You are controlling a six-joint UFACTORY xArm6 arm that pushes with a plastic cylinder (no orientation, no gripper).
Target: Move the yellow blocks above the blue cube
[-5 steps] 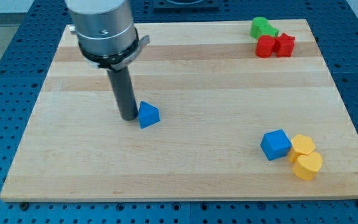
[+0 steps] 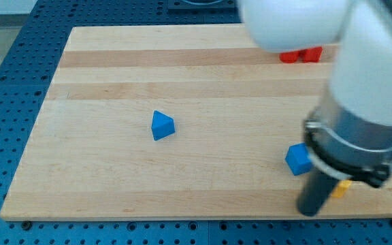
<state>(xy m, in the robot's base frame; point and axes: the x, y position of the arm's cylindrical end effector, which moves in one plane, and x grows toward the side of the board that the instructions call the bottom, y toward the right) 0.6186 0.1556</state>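
Note:
The blue cube (image 2: 297, 159) sits at the view's lower right, partly covered by the arm. Only a small piece of one yellow block (image 2: 341, 188) shows just right of the rod; the rest of the yellow blocks are hidden behind the arm. My tip (image 2: 309, 212) is near the board's bottom edge, just below the blue cube and left of the yellow piece.
A blue triangular block (image 2: 162, 126) lies left of centre. Two red blocks (image 2: 301, 56) show at the view's top right, partly hidden by the arm. The wooden board (image 2: 114, 82) ends just below my tip.
The arm has swung from beside the blue triangular block to the view's lower right, now covering the yellow blocks, the green block and part of the red ones. The blocks look unmoved.

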